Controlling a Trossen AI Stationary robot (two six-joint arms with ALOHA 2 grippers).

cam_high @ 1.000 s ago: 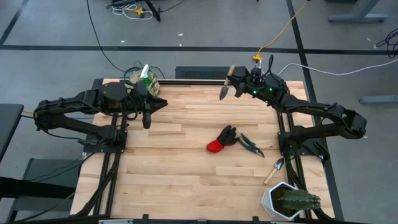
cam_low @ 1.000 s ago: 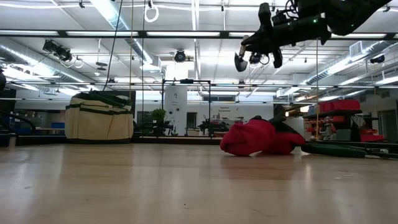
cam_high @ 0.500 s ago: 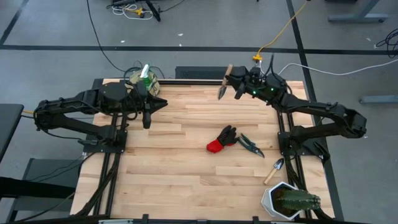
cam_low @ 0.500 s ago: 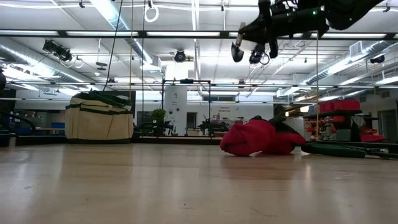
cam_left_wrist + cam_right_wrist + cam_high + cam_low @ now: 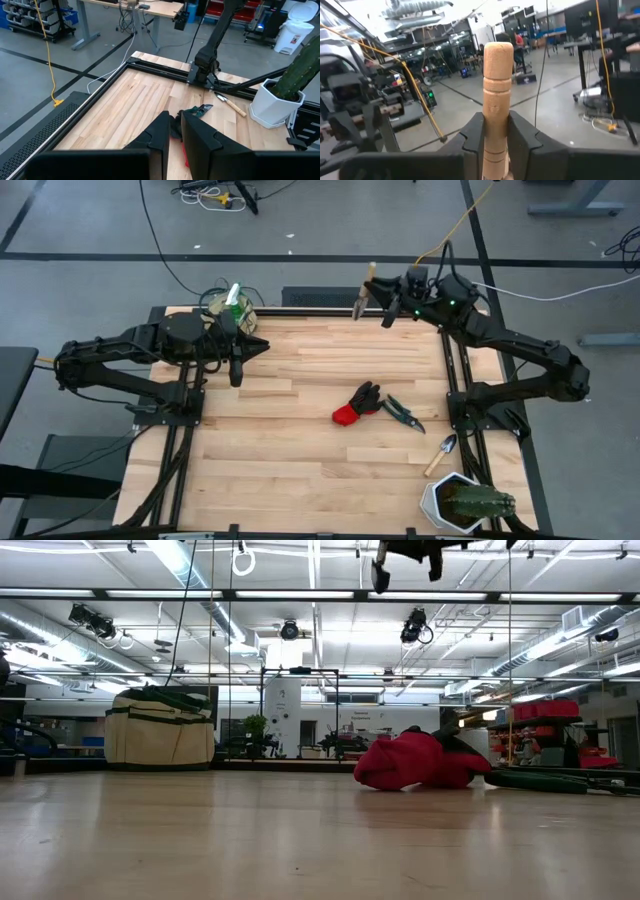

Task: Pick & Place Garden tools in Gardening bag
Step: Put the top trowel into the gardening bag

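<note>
My right gripper (image 5: 378, 296) is high above the table's far edge, shut on a wooden-handled trowel (image 5: 362, 298); the trowel's metal blade (image 5: 380, 576) shows at the top of the low view. My left gripper (image 5: 236, 370) hovers shut and empty at the far left, near the beige bag (image 5: 230, 313). The bag stands on its base at the far left corner, and a green spray bottle (image 5: 234, 294) sticks out of it. The red-and-black glove (image 5: 356, 403), the pruning shears (image 5: 403, 412) and a second trowel (image 5: 441, 452) lie flat on the table. My right gripper pinches the trowel's wooden handle (image 5: 496, 131) between its two fingers (image 5: 472, 136), which lie across the handle. The handle's free end (image 5: 498, 55) sticks out past the fingers. The trowel is lifted clear of the table, its blade hanging lower than the handle.
A white pot with a green cactus (image 5: 462, 502) stands at the near right corner. Bare wood lies across the table's middle and near left (image 5: 270, 460). Black frame rails run along the table's edges (image 5: 450, 380).
My right gripper has risen and drawn toward the table's far edge, carrying the trowel higher; in the low view the blade has climbed to the top of the picture. The left arm has kept still.
</note>
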